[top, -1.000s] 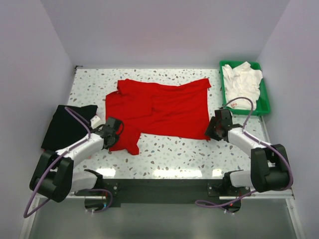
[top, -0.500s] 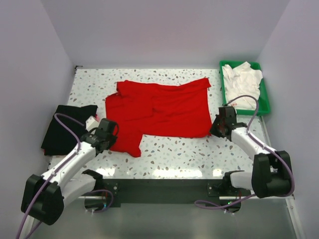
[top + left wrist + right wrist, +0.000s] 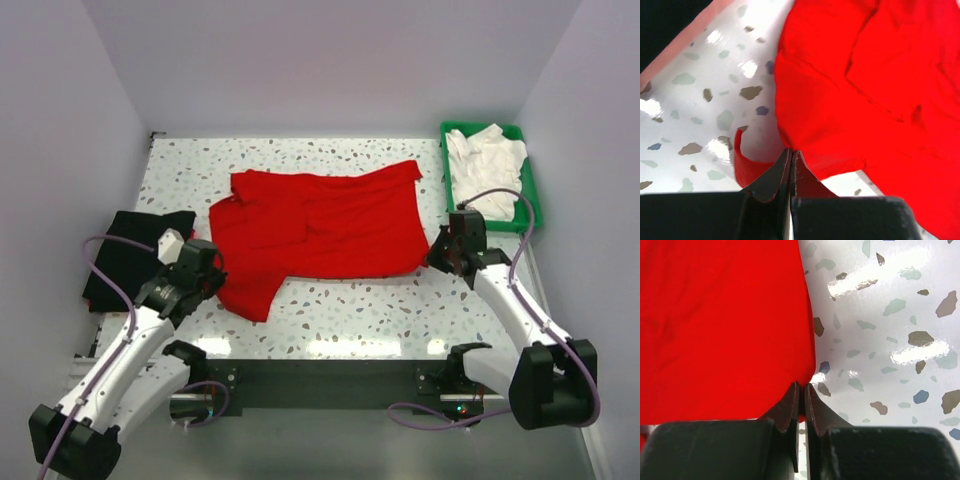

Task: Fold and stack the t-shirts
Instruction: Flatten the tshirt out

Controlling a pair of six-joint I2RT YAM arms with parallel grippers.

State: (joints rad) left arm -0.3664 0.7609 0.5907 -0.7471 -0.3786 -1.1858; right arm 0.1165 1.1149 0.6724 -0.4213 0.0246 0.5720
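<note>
Red t-shirt [image 3: 330,220] (white ones [image 3: 485,165] overhead only)

The top camera looks down from the near side over the whole speckled table [image 3: 350,300]; both wrist cameras (very close, facing down) share an edge of the red t-shirt [image 3: 330,220].

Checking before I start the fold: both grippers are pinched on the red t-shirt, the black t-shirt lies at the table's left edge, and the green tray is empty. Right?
One thing is off: the green tray is not empty, it holds white t-shirts, as the top view shows. The rest of your read stands.
</note>
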